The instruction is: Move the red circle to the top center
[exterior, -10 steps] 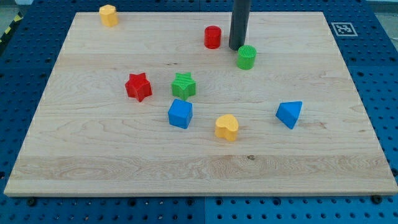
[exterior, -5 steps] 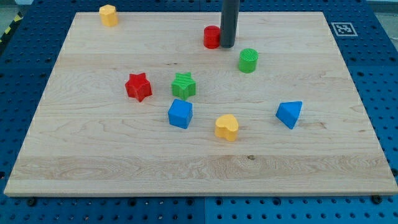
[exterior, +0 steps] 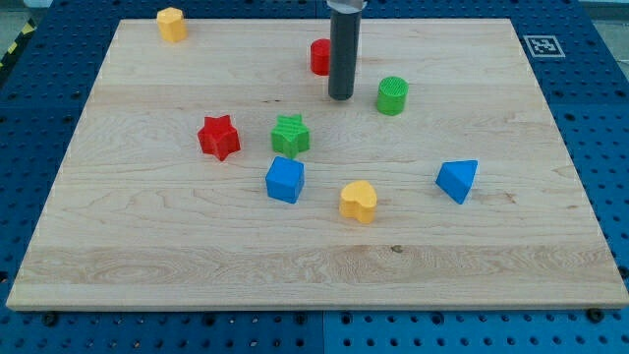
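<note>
The red circle (exterior: pixel 319 57) stands near the view's top centre of the wooden board (exterior: pixel 147 236), partly hidden behind my dark rod. My tip (exterior: pixel 341 96) rests on the board just below and to the right of the red circle, close to it, and to the left of the green circle (exterior: pixel 392 95). Whether the rod touches the red circle I cannot tell.
A yellow block (exterior: pixel 171 24) sits at the top left. A red star (exterior: pixel 218 138), green star (exterior: pixel 290 135), blue cube (exterior: pixel 285 180), yellow heart (exterior: pixel 359 202) and blue triangle (exterior: pixel 457 180) lie across the middle. A marker tag (exterior: pixel 542 45) is at the top right.
My rod moved left from beside the green circle, then toward the view's bottom. The red circle shifted left and slightly toward the top. The green circle nudged slightly right.
</note>
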